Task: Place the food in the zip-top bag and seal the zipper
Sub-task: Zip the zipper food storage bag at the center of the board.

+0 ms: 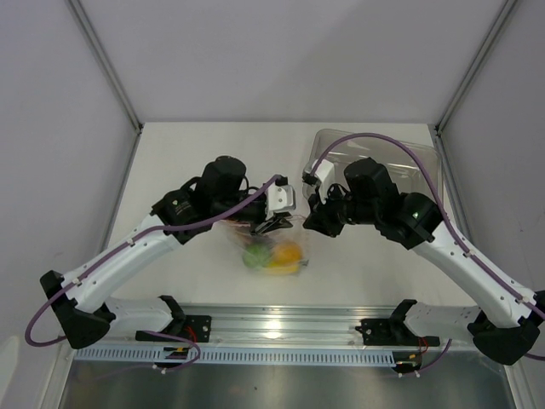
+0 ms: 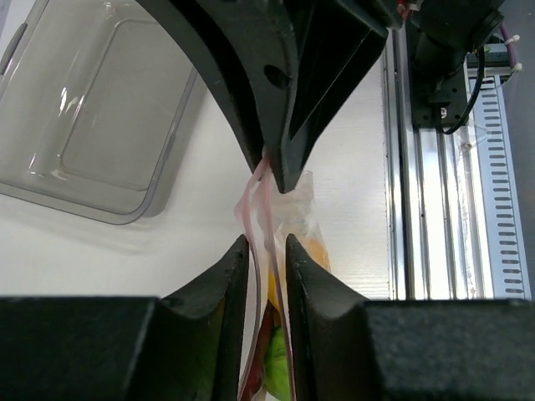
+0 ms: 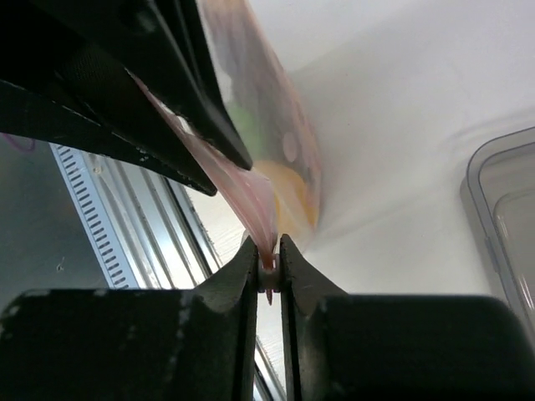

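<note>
A clear tray (image 2: pixel 84 125) sits at the back right of the white surface (image 1: pixel 196 153), and in the top view the right arm crosses its front corner. A metal rail (image 1: pixel 281 324) runs along the near edge. The zip-top bag (image 1: pixel 300 247) hangs between the two arms over the near middle, well apart from the tray, with a green lime (image 1: pixel 254 256) and a yellow fruit (image 1: pixel 286 255) inside. The right fingers (image 3: pixel 251 261) are clamped tight on the zipper (image 2: pixel 262 209). The left fingers (image 2: pixel 244 255) straddle the same pink-red strip just beside them, narrowly apart. I cannot tell whether they press on it.
</note>
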### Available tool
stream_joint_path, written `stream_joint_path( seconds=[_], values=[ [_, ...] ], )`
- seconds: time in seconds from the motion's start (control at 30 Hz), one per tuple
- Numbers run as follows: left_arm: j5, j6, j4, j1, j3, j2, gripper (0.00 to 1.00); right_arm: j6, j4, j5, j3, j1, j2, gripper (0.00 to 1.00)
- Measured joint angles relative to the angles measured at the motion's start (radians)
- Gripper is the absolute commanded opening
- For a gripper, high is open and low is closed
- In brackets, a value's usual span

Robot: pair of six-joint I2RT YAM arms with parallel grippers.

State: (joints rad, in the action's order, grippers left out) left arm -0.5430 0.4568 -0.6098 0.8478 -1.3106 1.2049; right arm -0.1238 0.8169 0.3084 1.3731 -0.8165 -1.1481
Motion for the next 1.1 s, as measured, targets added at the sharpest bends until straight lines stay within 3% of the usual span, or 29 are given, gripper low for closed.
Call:
stream_joint_path(
  seconds=[0.03,0.1,0.17,0.2,0.27,0.3,0.6,0.67,0.77,0.8,0.83,0.9,1.1],
  values=[
    [0.005,-0.012,-0.003,0.0,0.001,-0.003,0.18,0.005,0.0,-0.009,0.0,0.0,-0.001,0.28],
    [0.017,-0.038,-0.01,0.0,0.001,-0.003,0.14,0.021,-0.003,-0.038,0.0,0.001,-0.001,0.3],
    [0.027,-0.065,-0.021,0.0,0.001,-0.003,0.06,0.035,-0.014,-0.069,0.0,0.002,-0.001,0.42],
    [0.036,-0.079,-0.028,0.0,0.001,-0.003,0.04,0.048,-0.021,-0.085,0.0,0.003,-0.001,0.66],
    [0.049,-0.112,-0.034,0.0,0.001,-0.003,0.01,0.075,-0.031,-0.113,-0.001,0.003,0.0,0.96],
    [0.055,-0.127,-0.038,0.0,0.002,-0.003,0.01,0.088,-0.035,-0.125,-0.001,0.003,0.002,0.99],
    [0.088,-0.261,-0.044,-0.002,0.006,-0.002,0.01,0.18,-0.099,-0.19,-0.12,0.009,0.114,0.99],
    [0.087,-0.293,-0.044,-0.003,0.006,-0.002,0.01,0.195,-0.118,-0.186,-0.173,0.02,0.167,0.94],
    [0.083,-0.34,-0.044,-0.006,0.006,-0.002,0.01,0.205,-0.161,-0.144,-0.249,0.054,0.249,0.75],
    [0.081,-0.354,-0.044,-0.007,0.006,-0.002,0.01,0.21,-0.174,-0.12,-0.272,0.069,0.275,0.55],
    [0.077,-0.364,-0.044,-0.008,0.006,-0.002,0.01,0.209,-0.188,-0.093,-0.291,0.087,0.297,0.46],
    [0.069,-0.386,-0.044,-0.01,0.006,-0.002,0.01,0.224,-0.215,-0.037,-0.317,0.117,0.323,0.37],
    [0.061,-0.421,-0.044,-0.014,0.006,-0.003,0.01,0.256,-0.307,0.158,-0.362,0.207,0.303,0.45]
  ],
)
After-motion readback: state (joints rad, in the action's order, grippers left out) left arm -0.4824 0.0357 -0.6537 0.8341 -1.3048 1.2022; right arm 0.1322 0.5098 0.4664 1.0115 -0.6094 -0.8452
